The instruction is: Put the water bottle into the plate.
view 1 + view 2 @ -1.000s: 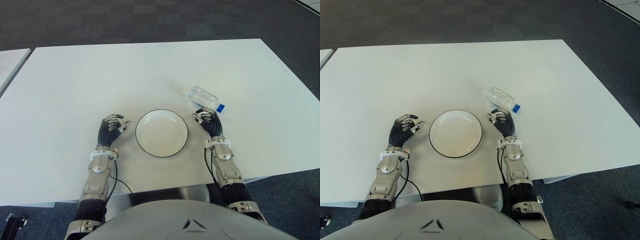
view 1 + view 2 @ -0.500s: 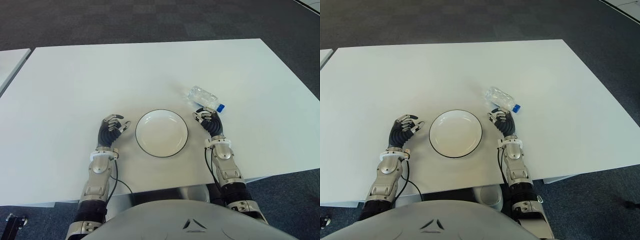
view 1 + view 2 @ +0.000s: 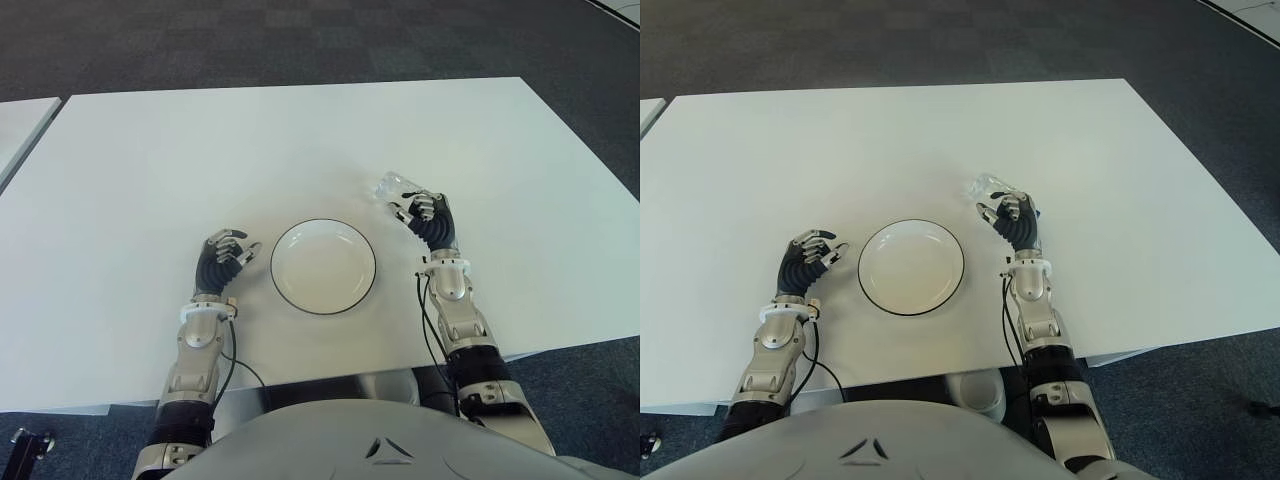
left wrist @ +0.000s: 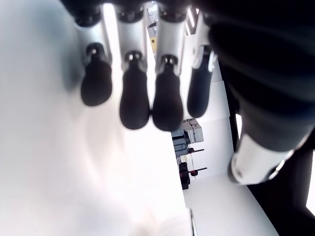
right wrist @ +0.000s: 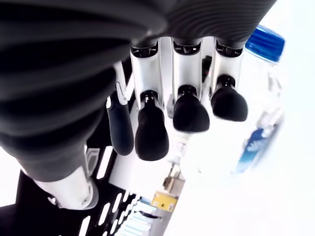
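Observation:
A clear water bottle (image 3: 391, 186) with a blue cap (image 5: 266, 43) lies on its side on the white table (image 3: 200, 140), just beyond the right rim of the plate. The white plate (image 3: 323, 268) has a thin black rim and holds nothing. My right hand (image 3: 422, 209) hovers over the bottle's cap end and hides it in the eye views. In the right wrist view its fingers (image 5: 188, 112) hang relaxed beside the bottle (image 5: 236, 128), not closed around it. My left hand (image 3: 228, 253) shows left of the plate, fingers loosely bent and holding nothing.
Dark carpet surrounds the table. The corner of a second white table (image 3: 22, 125) shows at the far left. The table's front edge (image 3: 330, 372) runs close under both forearms.
My right hand has risen a little from beside the plate's right rim until it sits over the bottle's cap end. The bottle, the plate and my left hand have stayed put.

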